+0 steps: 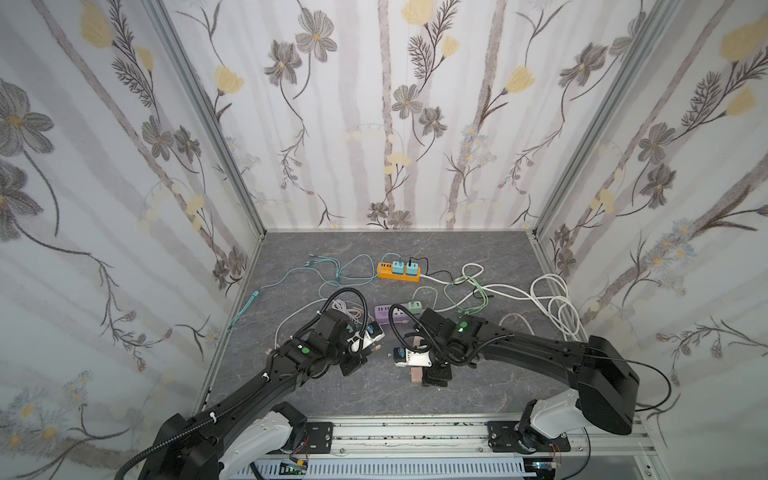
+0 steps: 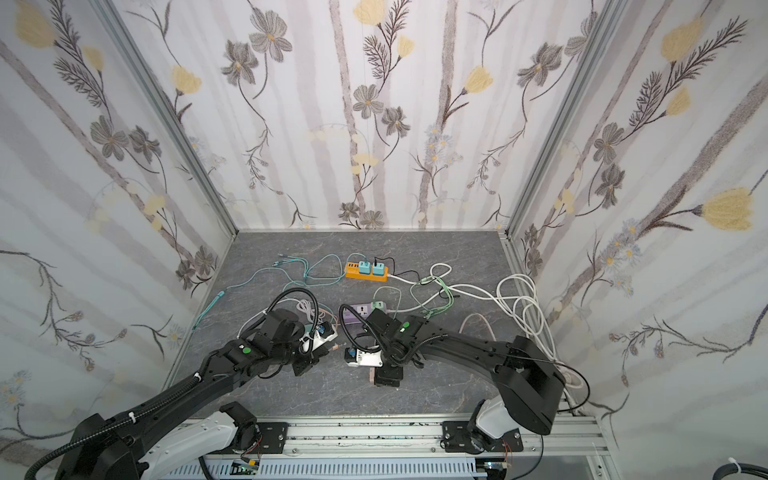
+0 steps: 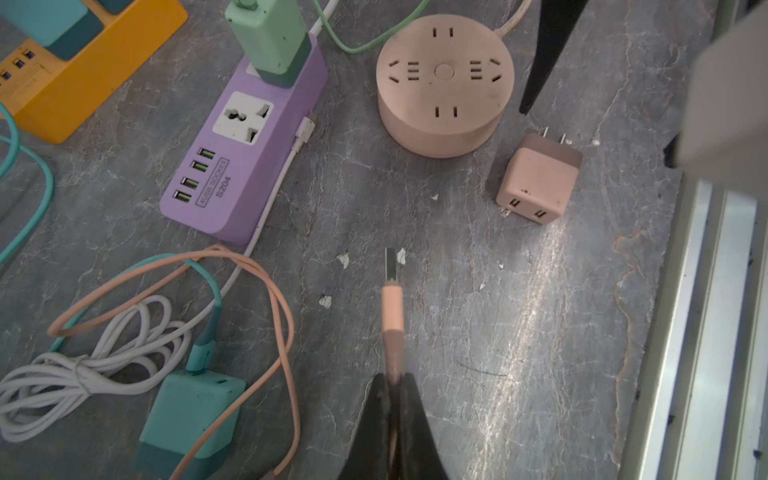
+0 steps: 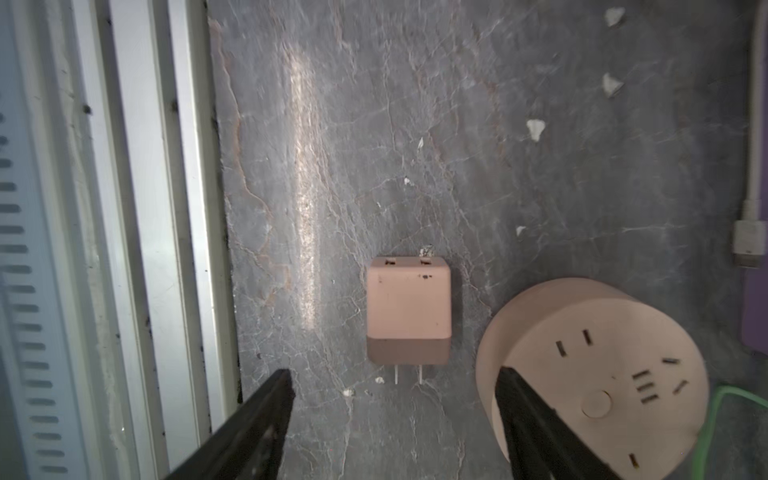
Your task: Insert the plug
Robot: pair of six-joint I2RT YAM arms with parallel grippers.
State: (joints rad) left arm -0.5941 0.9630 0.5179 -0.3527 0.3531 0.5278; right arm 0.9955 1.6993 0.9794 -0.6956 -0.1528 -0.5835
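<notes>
Left claw (image 3: 394, 377): pinched tight on the pink cable plug (image 3: 392, 299), metal tip sticking out ahead.

Right claw (image 4: 395, 372): jaws wide, nothing in them, hovering over the prong end of the pink charger (image 4: 408, 299). Charger lies flat on the counter (image 4: 374, 124) just ahead of it, ports facing away. Round socket (image 4: 602, 374) just beside one finger.

Step, by my reading: right claw reaching to grasp the charger. Next move wants the charger steadied, then the tip brought level and square with the port.
</notes>
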